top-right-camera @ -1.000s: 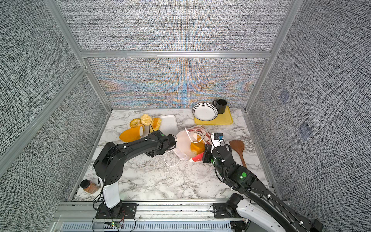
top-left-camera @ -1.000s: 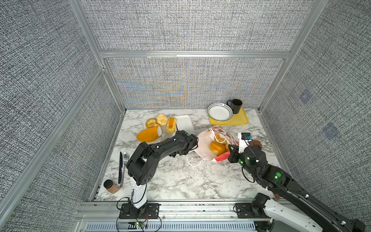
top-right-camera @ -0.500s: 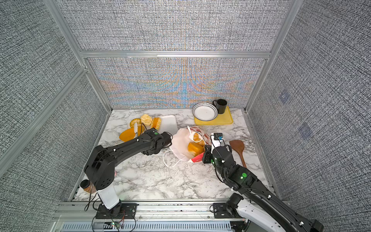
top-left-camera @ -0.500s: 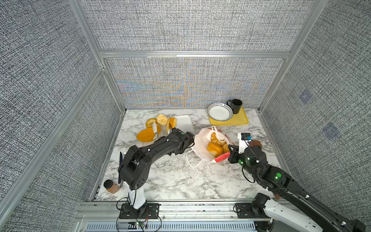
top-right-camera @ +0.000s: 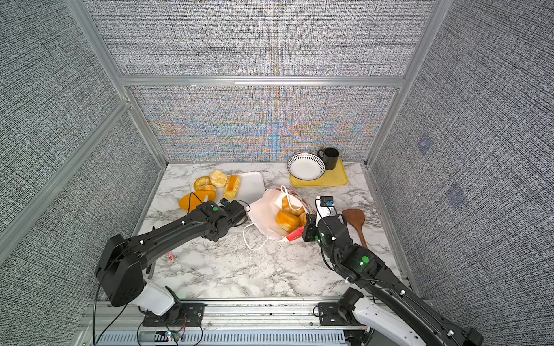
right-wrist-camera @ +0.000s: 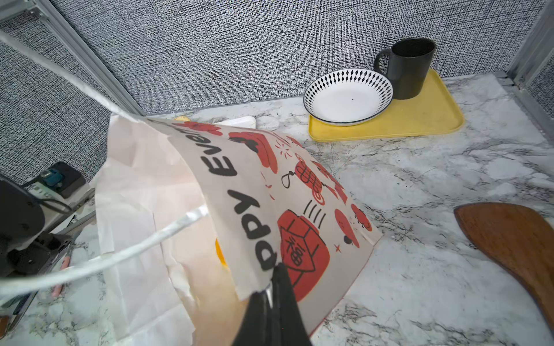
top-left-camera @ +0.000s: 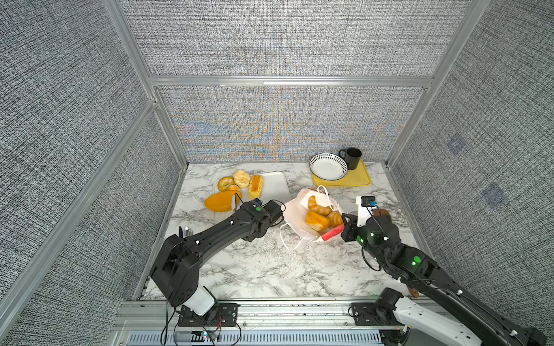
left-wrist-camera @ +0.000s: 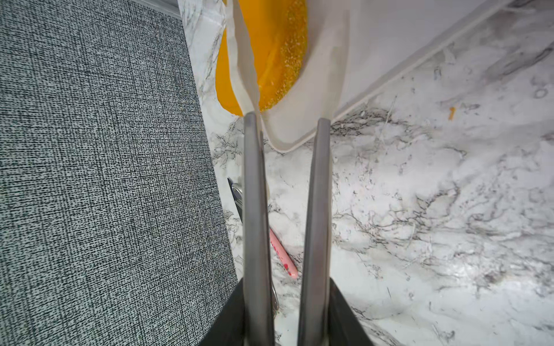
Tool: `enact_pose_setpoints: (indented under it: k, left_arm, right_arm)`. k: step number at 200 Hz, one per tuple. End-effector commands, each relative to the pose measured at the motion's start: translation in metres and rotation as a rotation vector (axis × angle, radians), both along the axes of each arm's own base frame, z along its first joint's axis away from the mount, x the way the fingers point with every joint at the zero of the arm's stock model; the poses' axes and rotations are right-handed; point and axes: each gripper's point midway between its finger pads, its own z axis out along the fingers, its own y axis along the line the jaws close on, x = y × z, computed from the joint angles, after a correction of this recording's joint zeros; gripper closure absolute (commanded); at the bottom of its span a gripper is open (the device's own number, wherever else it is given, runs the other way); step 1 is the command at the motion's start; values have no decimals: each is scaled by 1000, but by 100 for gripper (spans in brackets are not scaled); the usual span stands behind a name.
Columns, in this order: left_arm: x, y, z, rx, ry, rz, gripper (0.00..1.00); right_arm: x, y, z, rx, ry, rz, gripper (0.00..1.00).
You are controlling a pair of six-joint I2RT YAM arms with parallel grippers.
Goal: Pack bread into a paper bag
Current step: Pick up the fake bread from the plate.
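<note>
The marble table [top-left-camera: 269, 269] carries the paper bag [top-left-camera: 295, 214], which leans open near the middle with several pieces of bread [top-left-camera: 317, 221] inside. More of it lies on the white tray [top-left-camera: 274, 185] behind. The right fingers [right-wrist-camera: 283, 287] are pinching the bag's rim. The left fingers [left-wrist-camera: 253, 179] hold a pair of tongs by the tray's corner.

Bright even light, soft shadows, rainbow moiré on back wall [top-left-camera: 278, 128], bowed edges, blurred cord handle [right-wrist-camera: 102, 259]
</note>
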Motion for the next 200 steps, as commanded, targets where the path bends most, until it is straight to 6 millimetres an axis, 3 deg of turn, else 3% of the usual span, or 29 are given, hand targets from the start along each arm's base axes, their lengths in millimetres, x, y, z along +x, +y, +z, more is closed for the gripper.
enact_pose_setpoints:
  k: [1,32,66,130,200]
  left_arm:
    - [1,-9,6,-100,-38,-23,61]
    - [3,1,15,-70,-80,-5,60]
    - [8,11,5,48,-32,44,59]
    - [37,12,-7,202,-2,73,58]
    - [53,25,-22,236,38,130,59]
  right_arm:
    - [6,-3,13,26,-39,-33,100]
    - [8,0,9,38,-27,-22,100]
    - [5,-3,15,54,-41,-22,100]
    - [0,-4,18,70,-50,-4,100]
    - [-7,-8,24,87,-72,1,100]
